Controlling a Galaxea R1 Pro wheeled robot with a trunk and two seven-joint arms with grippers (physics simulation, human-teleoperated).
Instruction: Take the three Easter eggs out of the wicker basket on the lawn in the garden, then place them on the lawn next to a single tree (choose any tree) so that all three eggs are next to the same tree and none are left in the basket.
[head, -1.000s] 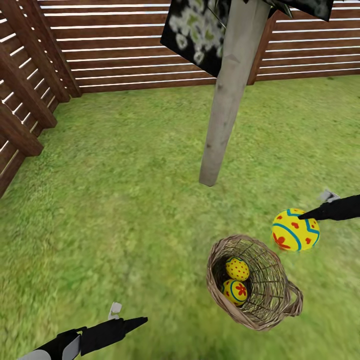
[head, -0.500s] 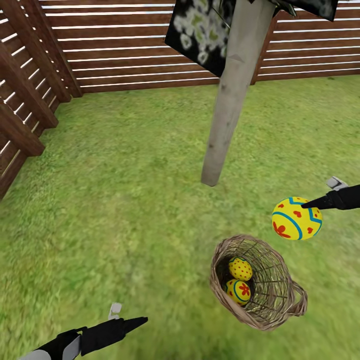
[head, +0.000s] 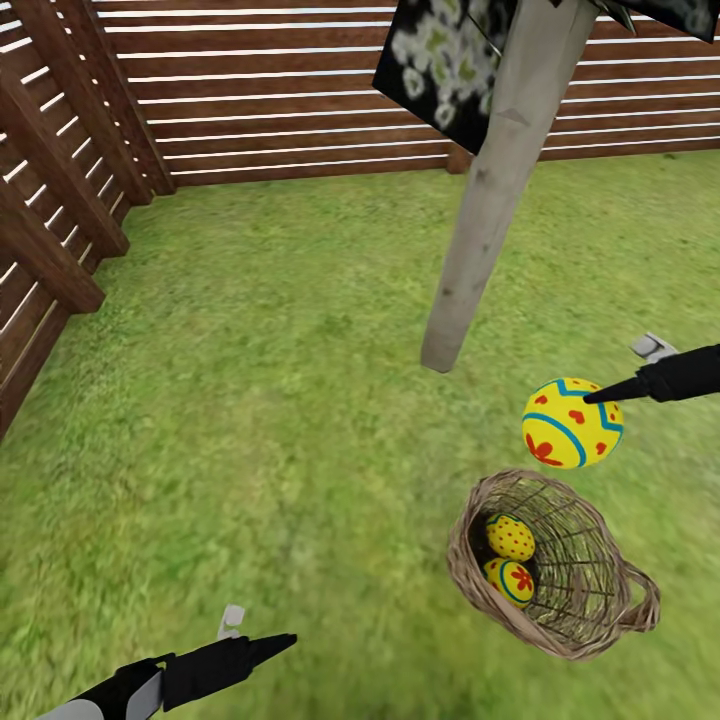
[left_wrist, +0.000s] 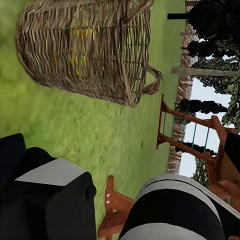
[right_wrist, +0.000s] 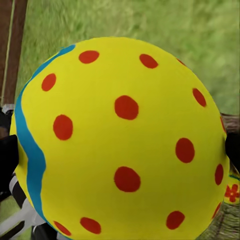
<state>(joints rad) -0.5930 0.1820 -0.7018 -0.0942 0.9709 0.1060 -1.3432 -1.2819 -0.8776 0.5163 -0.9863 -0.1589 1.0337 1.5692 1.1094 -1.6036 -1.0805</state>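
My right gripper (head: 592, 399) is shut on one yellow Easter egg (head: 571, 424) with blue zigzags and red marks, held over the lawn (head: 250, 400) between the wicker basket (head: 602, 590) and the tree (head: 492, 200). In the right wrist view this egg (right_wrist: 120, 140) sits close between the dark fingers (right_wrist: 7, 155). Two more eggs (head: 510, 537) (head: 516, 581) lie in the upright basket. The left wrist view looks at the basket (left_wrist: 115, 55) from the side, with yellow showing through the wicker. My left gripper (head: 272, 645) hangs open and empty low over the grass, far left of the basket.
A brown slatted fence (head: 280, 90) closes the back and the left side. Dark foliage (head: 440, 50) with pale leaves hangs by the trunk's top. Open grass stretches left of the tree. A wooden play frame (left_wrist: 190, 130) shows in the left wrist view.
The camera has turned, sliding the scene to the right. My right gripper has lifted the egg and carried it left, closer to the trunk. The left arm has stayed put.
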